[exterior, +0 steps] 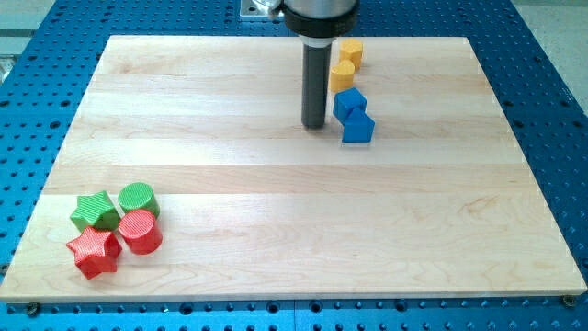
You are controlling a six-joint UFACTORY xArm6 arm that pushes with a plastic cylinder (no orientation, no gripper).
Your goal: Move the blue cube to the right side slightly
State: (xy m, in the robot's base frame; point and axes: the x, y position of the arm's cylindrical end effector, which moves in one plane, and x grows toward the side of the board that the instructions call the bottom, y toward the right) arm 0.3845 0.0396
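Observation:
The blue cube point(348, 102) sits near the view's top centre of the wooden board point(294, 211). A second blue block point(358, 126), of unclear shape, touches it just below and to the right. My tip point(315, 124) rests on the board just left of the blue cube, a small gap apart from it. The dark rod rises from there to the view's top.
Two yellow blocks point(351, 52) point(342, 74) stand just above the blue cube. At the view's bottom left lie a green star point(96, 211), a green cylinder point(138, 199), a red cylinder point(141, 231) and a red star point(94, 253). Blue perforated table surrounds the board.

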